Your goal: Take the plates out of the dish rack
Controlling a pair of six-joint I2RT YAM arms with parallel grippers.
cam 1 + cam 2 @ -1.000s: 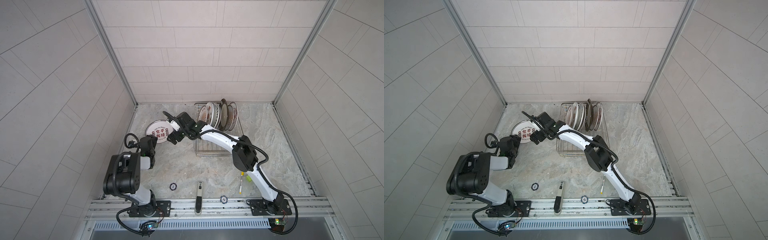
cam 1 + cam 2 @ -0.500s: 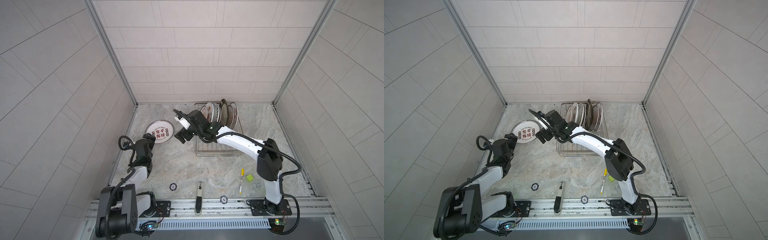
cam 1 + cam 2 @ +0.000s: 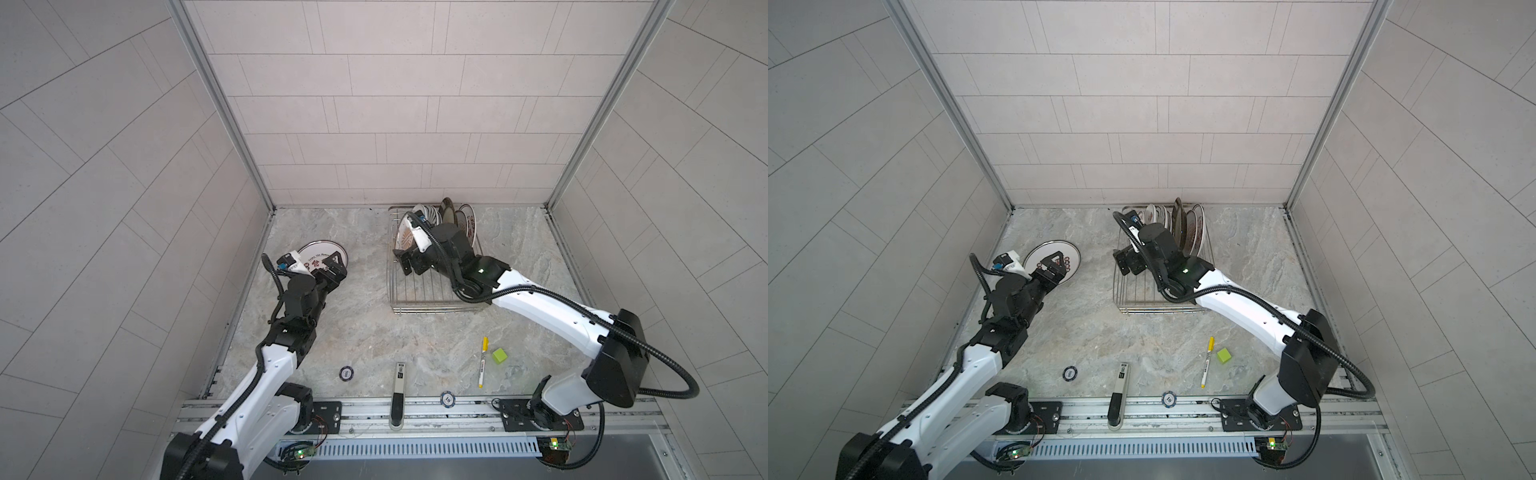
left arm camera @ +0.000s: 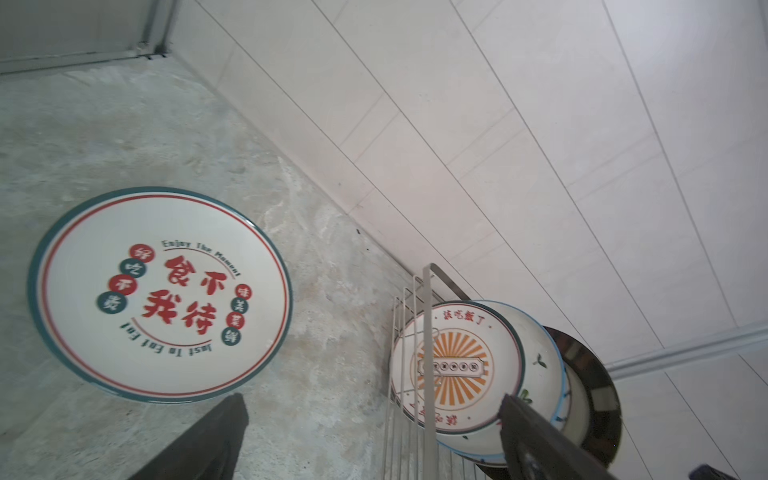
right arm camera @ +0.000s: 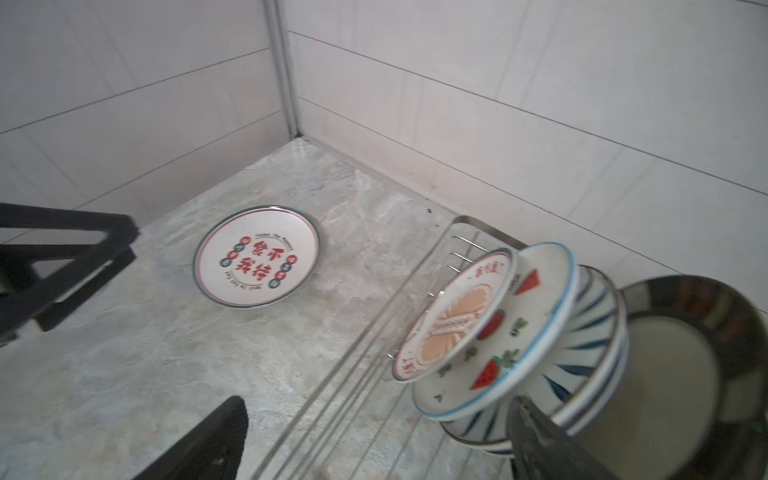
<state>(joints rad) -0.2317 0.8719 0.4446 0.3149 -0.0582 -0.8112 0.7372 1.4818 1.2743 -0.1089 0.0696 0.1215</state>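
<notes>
A white plate with red characters point(image 3: 320, 252) point(image 4: 160, 295) point(image 5: 255, 257) lies flat on the marble table at the left. My left gripper point(image 3: 334, 268) point(image 4: 372, 401) hovers open at its near edge and holds nothing. The dish rack point(image 3: 432, 299) point(image 3: 1158, 301) is a chrome wire basket at the back. Several plates point(image 3: 453, 216) point(image 3: 1183, 224) stand at its far end: a sunburst plate point(image 5: 453, 320) point(image 4: 457, 365) in front, then a watermelon plate point(image 5: 519, 353), a navy-petal plate point(image 5: 590, 332) and a brown-rimmed plate point(image 5: 685, 374). My right gripper point(image 3: 409, 262) point(image 5: 378, 403) hangs open and empty over the rack's left side, just short of these plates.
Near the front edge lie two poker chips point(image 3: 346, 373) point(image 3: 447, 399), a black-and-white tool point(image 3: 399, 390), a yellow marker point(image 3: 483, 361) and a green cube point(image 3: 500, 355). Tiled walls close in the back and both sides.
My right gripper has drawn back from the red-character plate on the left to a place over the rack. My left arm has unfolded and reached forward to that plate.
</notes>
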